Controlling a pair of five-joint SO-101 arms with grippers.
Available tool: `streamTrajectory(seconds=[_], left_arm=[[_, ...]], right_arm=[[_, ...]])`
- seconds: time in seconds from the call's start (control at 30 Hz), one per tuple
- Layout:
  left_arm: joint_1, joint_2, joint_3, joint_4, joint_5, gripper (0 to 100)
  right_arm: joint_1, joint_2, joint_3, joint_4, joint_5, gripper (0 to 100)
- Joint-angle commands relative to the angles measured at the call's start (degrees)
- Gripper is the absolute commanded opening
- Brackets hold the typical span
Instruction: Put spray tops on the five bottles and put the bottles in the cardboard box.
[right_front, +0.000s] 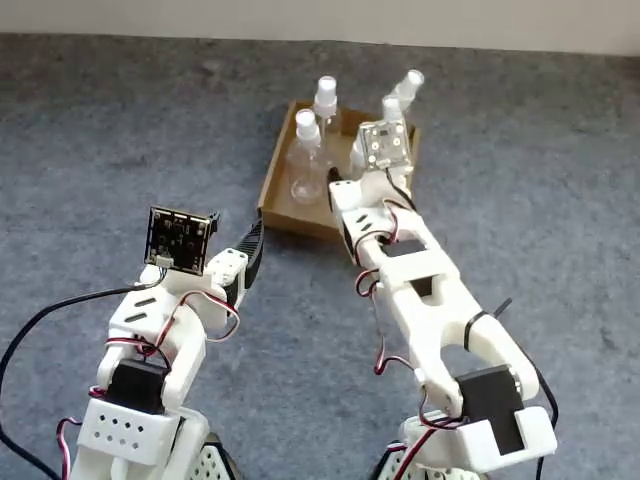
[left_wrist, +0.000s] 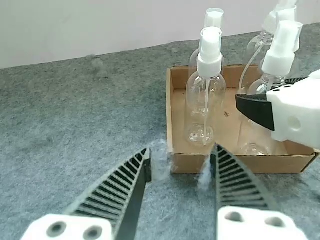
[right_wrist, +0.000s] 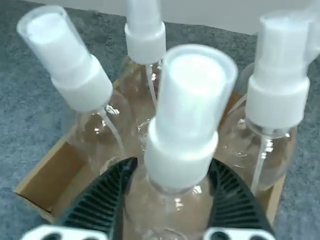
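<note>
A low cardboard box (right_front: 285, 213) lies at the back middle of the table. Several clear bottles with white spray tops stand in it, such as one at the front left (right_front: 307, 152) and one behind it (right_front: 326, 101). My right gripper (right_wrist: 172, 167) hangs over the box, part open around a capped bottle (right_wrist: 185, 115) at its shoulders; that bottle's base sits inside the box (left_wrist: 235, 162). My left gripper (left_wrist: 181, 155) is open and holds nothing, high over the carpet just short of the box's near left corner, in line with the front bottle (left_wrist: 205, 100).
Grey carpet (right_front: 120, 150) covers the table on all sides of the box. The right arm's white body (right_front: 430, 300) stretches from the front edge to the box. A pale wall runs along the far edge.
</note>
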Motion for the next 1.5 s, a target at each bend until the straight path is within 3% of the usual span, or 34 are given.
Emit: streamTrajectory(seconds=[0.0, 0.2, 1.07, 1.47], left_arm=[[-0.6, -0.3, -0.3, -1.4, -0.4, 15], [-0.6, -0.3, -0.3, -1.4, -0.4, 15], [-0.7, -0.3, -0.3, -1.5, -0.4, 15], [-0.7, -0.3, -0.3, -1.5, -0.4, 15]], right_arm=[[-0.6, -1.3, -0.9, -1.0, 0.8, 15.2], [-0.8, -1.3, -0.9, -1.0, 0.8, 21.6], [-2.3, -5.7, -1.1, 3.6, 2.9, 21.7], [-2.2, -23.9, -1.2, 20.6, 2.8, 21.4]])
